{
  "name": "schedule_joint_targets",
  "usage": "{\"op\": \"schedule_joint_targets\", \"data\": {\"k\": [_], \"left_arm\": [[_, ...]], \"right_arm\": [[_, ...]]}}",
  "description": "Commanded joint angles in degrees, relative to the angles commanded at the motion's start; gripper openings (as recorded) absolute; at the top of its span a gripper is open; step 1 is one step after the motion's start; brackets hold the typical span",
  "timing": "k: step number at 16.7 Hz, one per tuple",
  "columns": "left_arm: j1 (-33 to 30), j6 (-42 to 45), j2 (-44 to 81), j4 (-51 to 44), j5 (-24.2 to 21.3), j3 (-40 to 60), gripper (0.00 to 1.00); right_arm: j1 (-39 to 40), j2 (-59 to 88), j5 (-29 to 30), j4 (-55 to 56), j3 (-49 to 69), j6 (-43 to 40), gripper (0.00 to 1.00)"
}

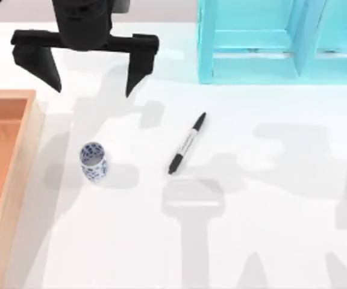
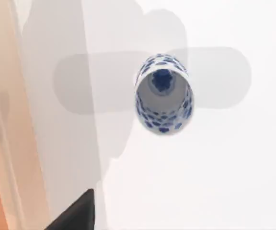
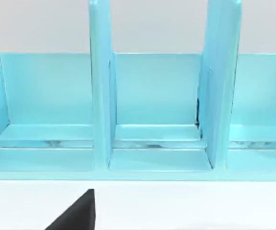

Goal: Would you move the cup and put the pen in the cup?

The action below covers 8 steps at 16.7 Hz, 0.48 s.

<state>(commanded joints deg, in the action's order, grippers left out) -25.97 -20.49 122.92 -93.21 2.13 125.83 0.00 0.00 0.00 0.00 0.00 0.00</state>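
white table [image 1: 270, 241], wooden tray [image 1: 5, 180] at its left, blue rack [image 1: 252, 54] behind: my left gripper [image 1: 92, 78] spread wide above the upright cup [image 1: 93, 161]; pen [image 1: 187, 143] flat, well apart.

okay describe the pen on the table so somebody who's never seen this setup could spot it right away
Start at the turquoise rack along the table's far edge in the top view. In front of its left end, on the bare white table, lies the pen, flat and slanted. It is slim and black with a grey-silver middle, unlike the squat blue-and-white cup standing to its left.
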Motion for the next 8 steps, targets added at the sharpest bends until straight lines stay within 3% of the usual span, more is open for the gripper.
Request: {"op": "schedule_joint_targets", "data": {"k": [8], "left_arm": [[-15.31,5.94,20.16,12.5,9.51,9.67,1.0]], "right_arm": [[0.0,0.0,0.0,0.0,0.0,0.0,1.0]]}}
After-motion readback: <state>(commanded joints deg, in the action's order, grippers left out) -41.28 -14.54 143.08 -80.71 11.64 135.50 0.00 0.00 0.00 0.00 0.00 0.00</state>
